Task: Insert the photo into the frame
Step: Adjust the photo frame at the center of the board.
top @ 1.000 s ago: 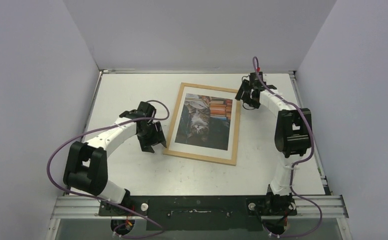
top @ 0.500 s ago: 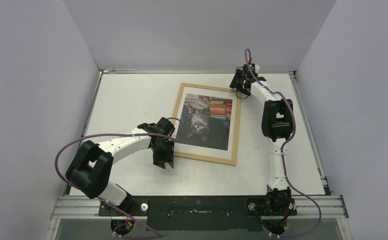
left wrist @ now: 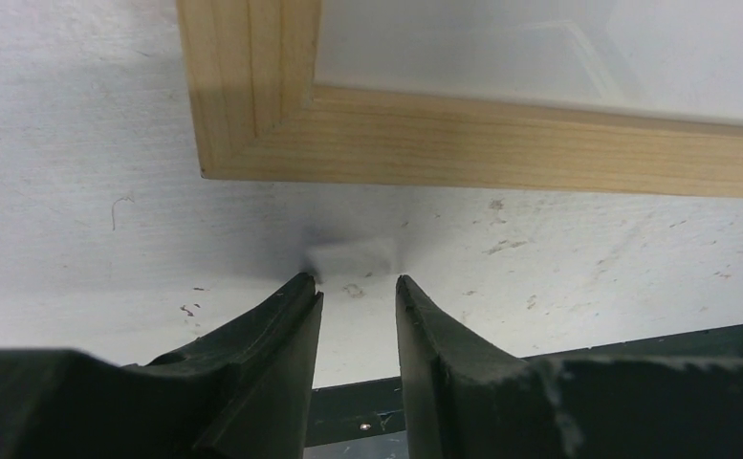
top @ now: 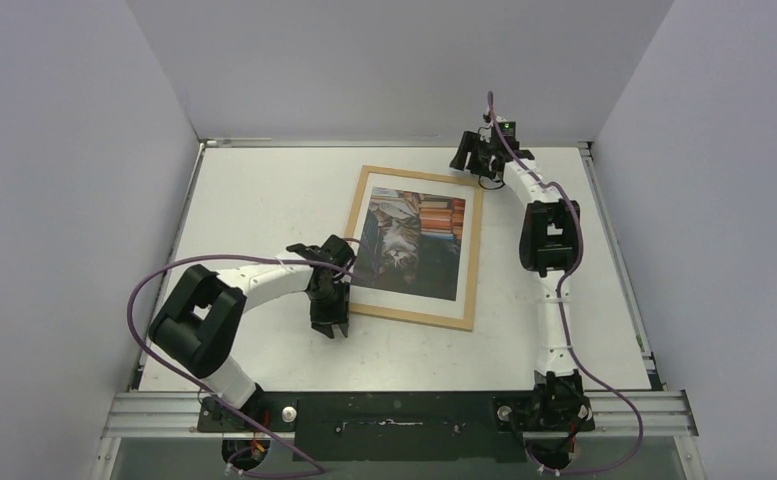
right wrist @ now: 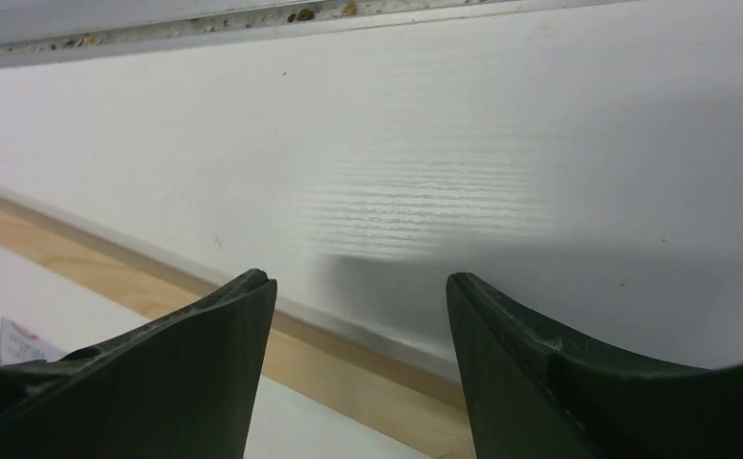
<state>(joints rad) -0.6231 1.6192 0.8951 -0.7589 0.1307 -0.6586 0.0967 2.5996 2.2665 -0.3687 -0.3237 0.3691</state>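
A white table (top: pixel 254 200) is enclosed on three sides by plain pale grey-lilac walls (top: pixel 64 150). An aluminium rail (top: pixel 164 405) with a black plate runs along its near edge, where the two arm bases are bolted. The tabletop is seen in the left wrist view to be scuffed and flecked with small dark marks. In the right wrist view a faint grain is shown, along with a dirty seam (right wrist: pixel 300 15) where the table meets the back wall.

The frame (top: pixel 476 255) is laid flat near the middle of the table, turned slightly from square. The photo (top: pixel 409 240) is held inside it, printed side up, with the cat and stacked books visible and a white margin towards the near end.

The left gripper (top: pixel 330 326) is placed low over bare table just beside the frame's near left corner. Its fingers are parted only narrowly, nothing is held between them, and a gap is kept from the wood. The right gripper (top: pixel 467 158) is positioned at the frame's far right corner. Its fingers are spread wide and empty, with the far strip and open table seen between them. Purple cables (top: pixel 139 300) are looped along both arms.
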